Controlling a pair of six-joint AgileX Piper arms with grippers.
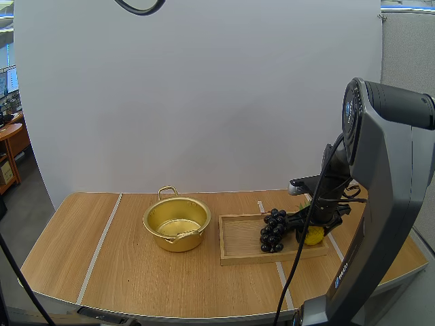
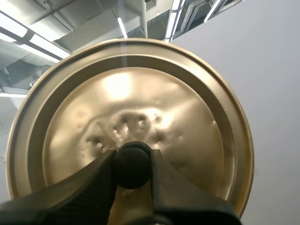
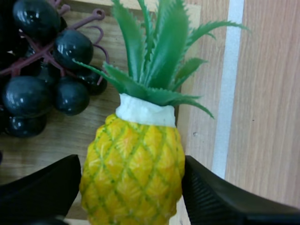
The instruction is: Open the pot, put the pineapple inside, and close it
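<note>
Lid (image 2: 140, 103) off; pot (image 1: 178, 242) open at frame centre. L gripper (image 2: 132, 160) pinches lid knob (image 2: 132, 168). R gripper (image 3: 131, 187) grips pineapple (image 3: 133, 164) on tray (image 1: 238, 239), right of pot. Next: lift clear of grapes (image 1: 273, 231), carry to pot.

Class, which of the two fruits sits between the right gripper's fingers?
The yellow pineapple with green leaves; the dark grapes lie beside it, ungripped.

The pot (image 1: 177, 224) and lid (image 2: 136, 108) are shiny gold-coloured metal, the lid dimpled, its knob (image 2: 132, 165) matt black. The pineapple (image 3: 133, 173) looks glossy plastic, the grapes (image 3: 71, 47) smooth and shiny, the tray (image 1: 239, 239) matt wood.
</note>
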